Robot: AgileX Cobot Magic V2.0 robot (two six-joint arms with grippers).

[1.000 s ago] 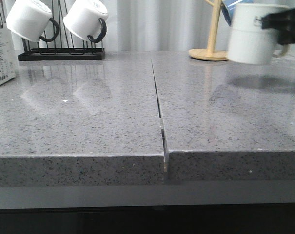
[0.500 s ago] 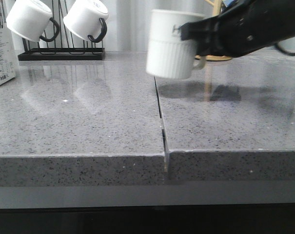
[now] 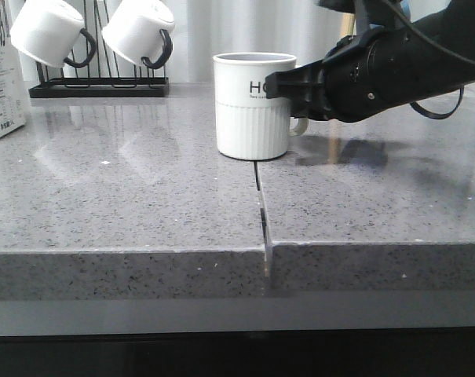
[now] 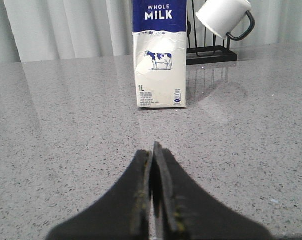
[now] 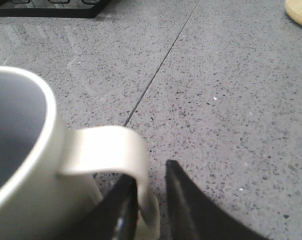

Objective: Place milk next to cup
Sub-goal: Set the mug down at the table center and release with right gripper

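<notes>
The white ribbed cup (image 3: 253,106) with black lettering stands on the grey table (image 3: 127,196) at its middle, over the seam. My right gripper (image 3: 280,85) reaches in from the right. In the right wrist view the cup's (image 5: 21,165) white handle (image 5: 111,150) sits between the right gripper's (image 5: 151,172) jaws, with a gap on one side, so it is open. The milk (image 3: 1,71) stands at the far left edge. In the left wrist view the milk (image 4: 158,55) is upright ahead of my left gripper (image 4: 153,150), which is shut and empty.
A black rack (image 3: 100,86) at the back left holds two white mugs with black handles (image 3: 45,31). A wooden stand (image 3: 347,31) rises behind my right arm. A seam (image 3: 261,204) splits the table into two slabs.
My right arm has carried the cup from the far right leftwards and down. The cup now rests on the table at the middle. The milk has not moved.
</notes>
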